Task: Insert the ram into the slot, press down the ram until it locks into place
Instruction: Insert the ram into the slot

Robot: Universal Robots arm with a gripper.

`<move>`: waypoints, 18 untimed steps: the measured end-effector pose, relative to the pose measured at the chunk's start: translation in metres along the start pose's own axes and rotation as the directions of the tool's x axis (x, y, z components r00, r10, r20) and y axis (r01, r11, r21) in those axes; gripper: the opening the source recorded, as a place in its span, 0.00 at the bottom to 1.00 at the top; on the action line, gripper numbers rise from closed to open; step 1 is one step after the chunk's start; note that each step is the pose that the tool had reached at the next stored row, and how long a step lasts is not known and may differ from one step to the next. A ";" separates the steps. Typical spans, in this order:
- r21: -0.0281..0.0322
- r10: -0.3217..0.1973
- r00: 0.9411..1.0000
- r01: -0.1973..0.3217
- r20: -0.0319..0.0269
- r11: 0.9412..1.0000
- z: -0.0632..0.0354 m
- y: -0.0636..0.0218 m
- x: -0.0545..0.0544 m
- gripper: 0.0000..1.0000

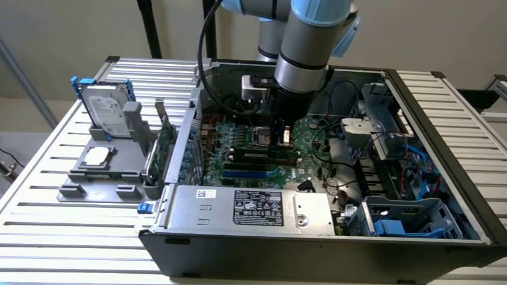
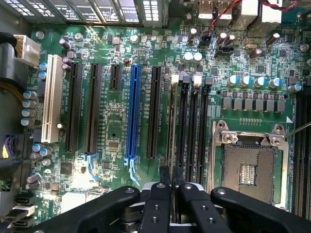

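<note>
So the arm [image 1: 305,53] is reaching straight down into the open PC case [image 1: 317,252], which sits on a slatted metal table [image 1: 71,237]. The hand [image 1: 283,138] is low over the motherboard [image 1: 237,169], right about the middle of the board.

From the wrist view, the hand [image 2: 171,177] has its two black fingers [image 2: 164,177] pulled in tight with the ram [image 2: 171,131] pinched between them. You see the ram edge-on, just a thin strip running away from the fingertips. It lines up along the slot [image 2: 174,87] with the white end clip, the one closest to the long black expansion connector [image 2: 154,111]. Can't tell whether it's fully seated or just resting on top of the slot.

The other memory slots [image 2: 192,126] run parallel just beside it, on the side towards the CPU socket [image 2: 248,170]. The blue slot [image 2: 132,111] is on the other side of the ram, past that black connector, and a white connector [image 2: 51,104] sits well apart near the board's edge.

Off on the exterior view's left, outside the case, a gray fixture [image 1: 95,175] on the table carries a hard drive [image 1: 107,113] standing upright and a green expansion card [image 1: 162,148] right next to the case wall. The power supply [image 1: 246,208] is at the near end of the case.
</note>
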State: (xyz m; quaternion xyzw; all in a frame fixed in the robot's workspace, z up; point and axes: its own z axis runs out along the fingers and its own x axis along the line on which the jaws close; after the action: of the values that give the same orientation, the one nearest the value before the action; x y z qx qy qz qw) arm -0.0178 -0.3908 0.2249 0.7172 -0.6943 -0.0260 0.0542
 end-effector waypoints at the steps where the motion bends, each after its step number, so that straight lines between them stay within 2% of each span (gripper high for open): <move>1: 0.000 0.000 1.000 0.000 0.000 1.000 0.0001 0.0000 0.000 0.13; 18: -0.001 0.003 1.000 -0.003 -0.002 1.000 0.0001 -0.0006 0.000 0.13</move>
State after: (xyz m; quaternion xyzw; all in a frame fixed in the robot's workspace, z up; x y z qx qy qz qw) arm -0.0172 -0.3903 0.2247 0.7162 -0.6953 -0.0256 0.0551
